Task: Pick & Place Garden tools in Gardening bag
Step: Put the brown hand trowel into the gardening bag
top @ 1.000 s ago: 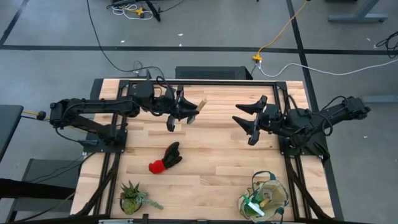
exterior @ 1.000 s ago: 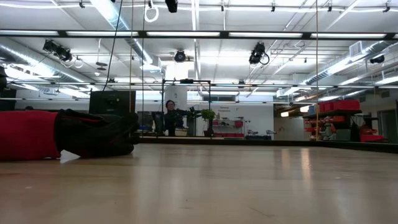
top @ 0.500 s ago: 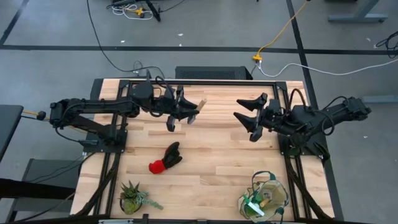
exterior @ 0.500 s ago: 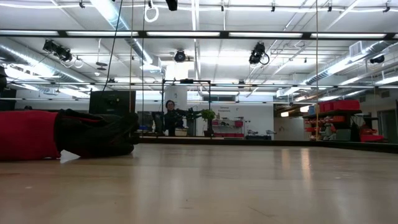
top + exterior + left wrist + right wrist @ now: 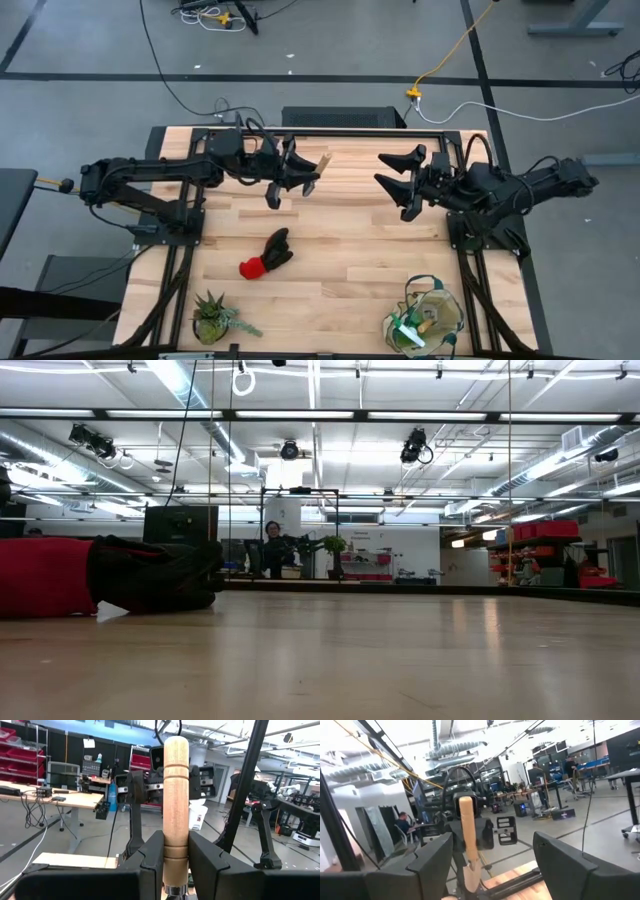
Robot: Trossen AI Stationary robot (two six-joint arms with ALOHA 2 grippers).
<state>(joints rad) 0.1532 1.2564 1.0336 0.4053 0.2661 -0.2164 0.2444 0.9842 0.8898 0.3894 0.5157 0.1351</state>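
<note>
My left gripper (image 5: pixel 290 187) is over the table's far middle, shut on a wooden-handled tool (image 5: pixel 176 795); the tool's metal head is hidden, so I cannot tell rake from trowel. My right gripper (image 5: pixel 392 186) is open and empty to its right, fingers pointing at the handle (image 5: pixel 467 840). The red-and-black glove pair (image 5: pixel 266 255) lies flat on the table's middle and also shows in the low view (image 5: pixel 100 575). The beige gardening bag (image 5: pixel 425 318) stands at the near right with the bright green piece (image 5: pixel 405 330) inside. My left gripper pinches the wooden handle's lower part (image 5: pixel 176 851), near the metal collar, between its two fingers (image 5: pixel 152 857). The handle stands upright across the fingers, and its rounded free end (image 5: pixel 324 161) sticks up above them. The tool is lifted clear of the table.
A small spiky potted plant (image 5: pixel 213 316) stands at the near left corner. Dark frame rails (image 5: pixel 180 270) run along the table's left and right sides. Bare wood (image 5: pixel 350 250) lies between the gloves and the bag.
My right gripper has gone a little toward the table's far edge and up, and has stayed open. My left gripper keeps its hold on the tool.
</note>
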